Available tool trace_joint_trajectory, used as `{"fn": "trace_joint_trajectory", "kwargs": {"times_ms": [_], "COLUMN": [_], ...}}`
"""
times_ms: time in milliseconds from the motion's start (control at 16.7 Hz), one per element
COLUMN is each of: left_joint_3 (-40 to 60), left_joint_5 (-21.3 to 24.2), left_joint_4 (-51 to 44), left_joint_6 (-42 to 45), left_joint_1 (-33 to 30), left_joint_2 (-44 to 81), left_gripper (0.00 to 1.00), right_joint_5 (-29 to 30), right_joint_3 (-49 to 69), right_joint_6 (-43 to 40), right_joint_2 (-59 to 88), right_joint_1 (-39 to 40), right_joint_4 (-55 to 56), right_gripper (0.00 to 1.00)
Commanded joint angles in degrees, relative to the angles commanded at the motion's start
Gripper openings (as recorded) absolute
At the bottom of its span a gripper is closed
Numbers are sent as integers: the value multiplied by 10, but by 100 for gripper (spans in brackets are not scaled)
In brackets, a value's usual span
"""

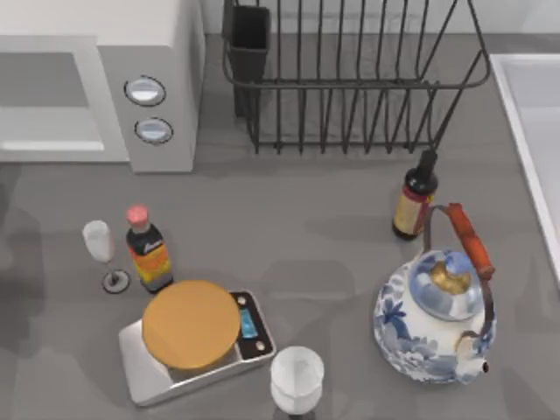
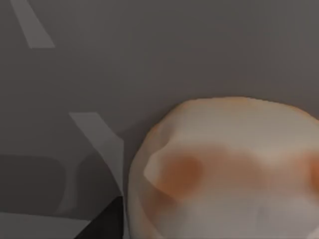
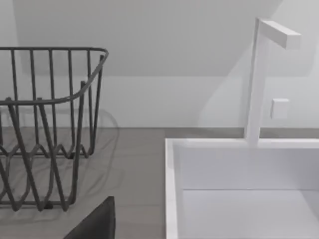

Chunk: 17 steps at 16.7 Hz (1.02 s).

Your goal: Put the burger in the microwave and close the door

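The burger [image 2: 224,164], pale in the middle with orange-brown patches, sits very close to the left wrist camera against a plain grey surface. My left gripper [image 2: 219,234] is shut on it, and one dark finger [image 2: 104,226] presses against its side. The white microwave [image 1: 175,52] stands at the table's back left, with two silver-rimmed dials [image 1: 145,90] on its grey panel. Left of the panel its front shows a grey inside. The door is out of view. A dark part of my right gripper [image 3: 94,221] shows near the dish rack and sink.
A black wire dish rack [image 1: 350,87] stands behind the table's middle, and a white sink [image 1: 534,131] is at the right edge. In front are a wine glass [image 1: 101,249], a red-capped bottle [image 1: 147,254], a scale with an orange disc [image 1: 191,324], a white cup [image 1: 296,381], a dark bottle [image 1: 413,201] and a blue-white teapot [image 1: 437,319].
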Motion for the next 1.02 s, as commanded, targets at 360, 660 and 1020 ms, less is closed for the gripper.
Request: {"fn": "trace_joint_trajectory", "kwargs": {"times_ms": [360, 660, 1020], "left_joint_3": [0, 0, 6], "left_joint_5": [0, 0, -8], "left_joint_4": [0, 0, -70], "left_joint_6": [0, 0, 0], "left_joint_1": [0, 0, -5], "left_joint_2": [0, 0, -67], "left_gripper": [0, 0, 0], "right_joint_5": [0, 0, 0], "right_joint_3": [0, 0, 0], "right_joint_6": [0, 0, 0], "right_joint_2": [0, 0, 0], "right_joint_1": [0, 0, 0], "right_joint_4": [0, 0, 0], "right_gripper": [100, 100, 100]}}
